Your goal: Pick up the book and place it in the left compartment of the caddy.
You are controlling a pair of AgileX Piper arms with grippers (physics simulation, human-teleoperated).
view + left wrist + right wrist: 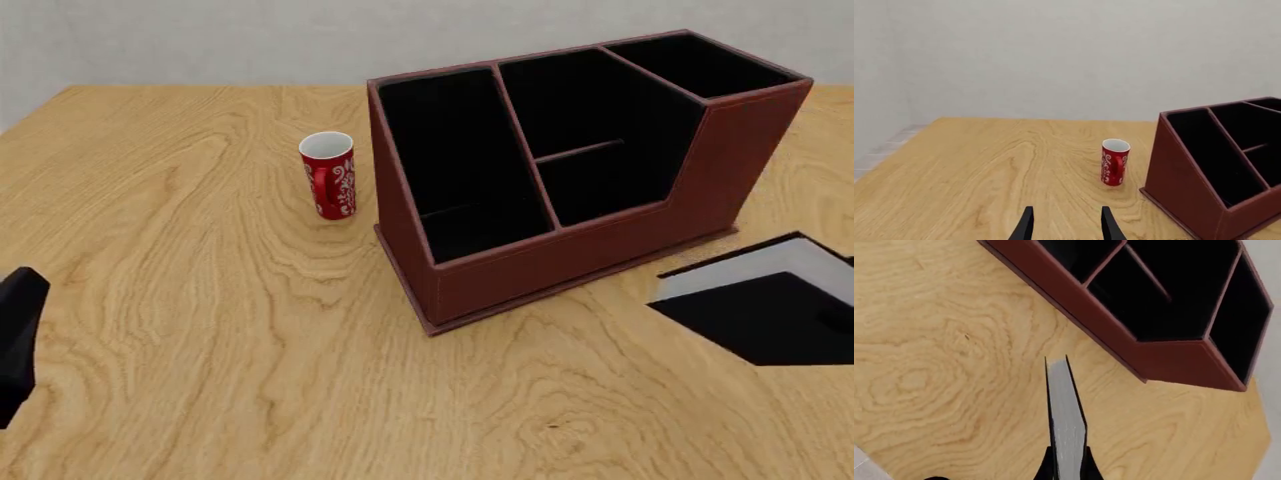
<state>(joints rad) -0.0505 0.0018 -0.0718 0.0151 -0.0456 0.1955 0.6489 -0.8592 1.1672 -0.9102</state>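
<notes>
Setting: a pale grey wall (1054,55) is standing behind a light wood-grain table (200,300), which is carrying every item listed here.

Item, the caddy (587,250): a reddish-brown organiser box, sitting upright toward the far right of the table and turned at an angle to its edges. The left compartment (447,170) is showing only its black lining; beside it are lying a middle section with a horizontal divider and a small end section.

Item, a red cup (328,176) with white pattern and white inside: standing upright just left of the caddy, apart from it.

Item, the book (774,310): black cover, white page edges, held upright to the right of the caddy near the table's right edge, outside every compartment. In the right wrist view its page edge (1066,410) is running straight out from between the dark fingers.

Item, the right gripper (1067,465): its jaws are clamping the book from both covers.

Item, the left gripper (1066,224): hanging over bare table near the left edge, its jaws standing apart with nothing between them, pointing toward the cup.
</notes>
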